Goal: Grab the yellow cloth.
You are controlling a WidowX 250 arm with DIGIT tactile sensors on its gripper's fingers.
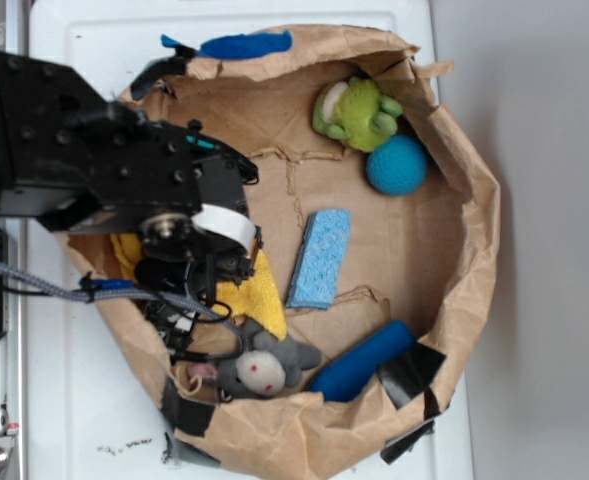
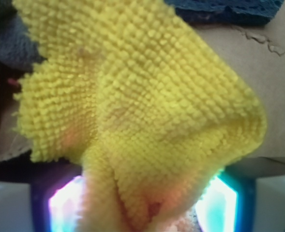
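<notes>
The yellow cloth (image 1: 252, 297) is a bright yellow terry towel at the left inside of a brown paper bag (image 1: 464, 250). The black arm covers most of it in the exterior view. In the wrist view the yellow cloth (image 2: 142, 106) fills the frame, bunched into folds that run down between the glowing fingers (image 2: 65, 208). My gripper (image 1: 199, 275) sits on the cloth and is still wide open around a gathered fold of it, starting to close; in the wrist view the fold lies between the open fingers at the bottom.
A light blue sponge (image 1: 319, 258) lies in the bag's middle. A grey mouse toy (image 1: 264, 368) and dark blue roll (image 1: 362, 361) are at the front. A green frog toy (image 1: 356, 112) and teal ball (image 1: 395, 165) sit at the back. Bag walls ring everything.
</notes>
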